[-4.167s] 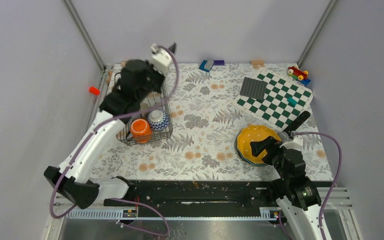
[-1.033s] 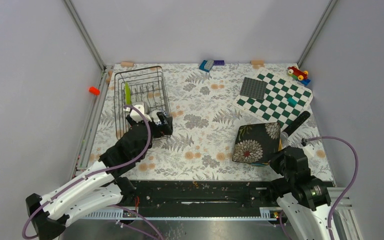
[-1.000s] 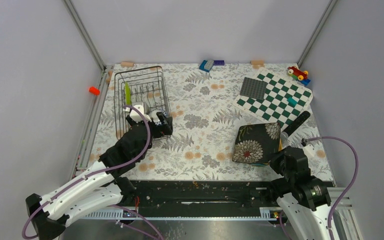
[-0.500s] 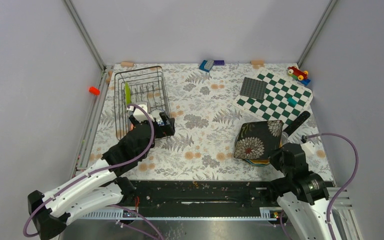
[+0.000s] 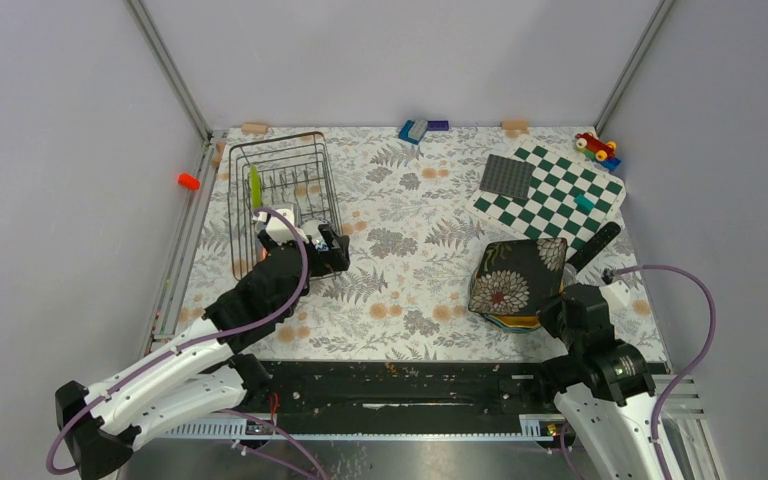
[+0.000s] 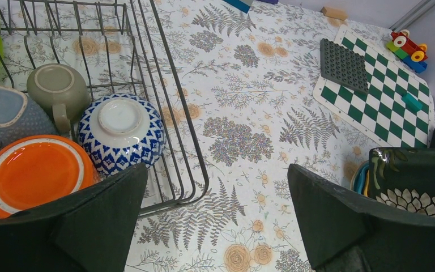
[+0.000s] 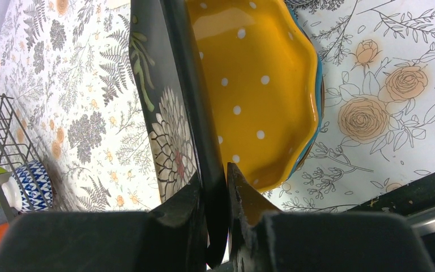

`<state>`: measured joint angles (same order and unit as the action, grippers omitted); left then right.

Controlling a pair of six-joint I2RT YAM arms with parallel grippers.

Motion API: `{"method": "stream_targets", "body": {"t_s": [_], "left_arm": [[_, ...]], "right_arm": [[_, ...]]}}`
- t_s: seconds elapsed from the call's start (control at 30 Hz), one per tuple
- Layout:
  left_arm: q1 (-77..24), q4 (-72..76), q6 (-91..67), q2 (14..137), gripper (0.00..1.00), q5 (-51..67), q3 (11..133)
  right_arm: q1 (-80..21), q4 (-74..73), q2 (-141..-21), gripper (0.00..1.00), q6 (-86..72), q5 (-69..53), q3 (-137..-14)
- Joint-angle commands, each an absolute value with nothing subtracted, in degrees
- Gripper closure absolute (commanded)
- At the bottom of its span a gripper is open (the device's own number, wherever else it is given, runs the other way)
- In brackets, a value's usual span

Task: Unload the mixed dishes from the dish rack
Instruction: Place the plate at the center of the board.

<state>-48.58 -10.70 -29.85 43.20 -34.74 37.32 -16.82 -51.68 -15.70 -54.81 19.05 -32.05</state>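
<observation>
Currently right pincer (image 7: 215,187) grips the rim of the black floral square plate (image 7: 164,130), tilted over the yellow white-dotted plate (image 7: 249,85) at the floral tabletop's (image 5: 410,230) right, while left pincer (image 6: 216,170) gapes wide at the dark wire dish rack's (image 5: 330,190) near end.

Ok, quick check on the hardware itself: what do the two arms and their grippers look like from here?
Both arms have white link shells with black joints: left arm, right arm. A purple cable loops along each one. The left gripper and right gripper are matte black, with broad wedge-shaped fingers that taper toward the tips. No markings are legible.
</observation>
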Motion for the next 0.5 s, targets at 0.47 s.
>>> {"method": "stream_targets", "body": {"t_s": [0.47], "left_arm": [[-48.73,-9.72,-31.09,43.61,0.01,-36.74,38.98]], "right_arm": [[-16.79,-44.39,-17.2,0.86,-56.03,20.93,-30.41]]}}
